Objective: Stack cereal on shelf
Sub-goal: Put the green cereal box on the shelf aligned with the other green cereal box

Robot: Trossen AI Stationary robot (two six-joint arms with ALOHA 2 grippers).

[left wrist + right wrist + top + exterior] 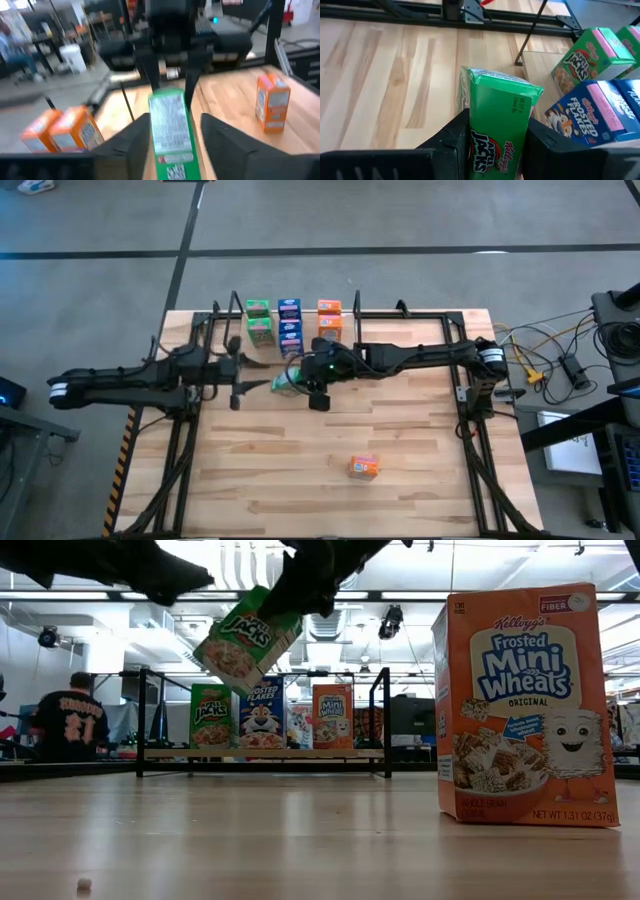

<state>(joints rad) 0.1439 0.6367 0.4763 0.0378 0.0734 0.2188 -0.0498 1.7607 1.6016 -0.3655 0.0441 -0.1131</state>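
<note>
A green cereal box (287,383) hangs tilted in the air above the table's middle, in front of the shelf (260,753). My right gripper (497,145), reaching in from the right, is shut on it. My left gripper (172,145) comes from the left and is open, its fingers short of the box's other end (170,150). On the shelf stand two green boxes (258,321), blue boxes (290,322) and orange boxes (329,319). One orange box (364,467) stands upright on the table near the front. My right gripper pinches the green cereal box between its two fingers, near one end (495,125). It comes from the table's right, slanting downward. The box is lifted clear of the table and tilted, its free end (205,650) lower and pointing toward the left arm.
Black arm-mount frames (470,395) run along the table's left and right sides and its far edge. The shelf's wire uprights (385,720) stand at its ends. Bare wood lies between the held box and the lone orange box (525,705). A person (75,720) sits beyond the table.
</note>
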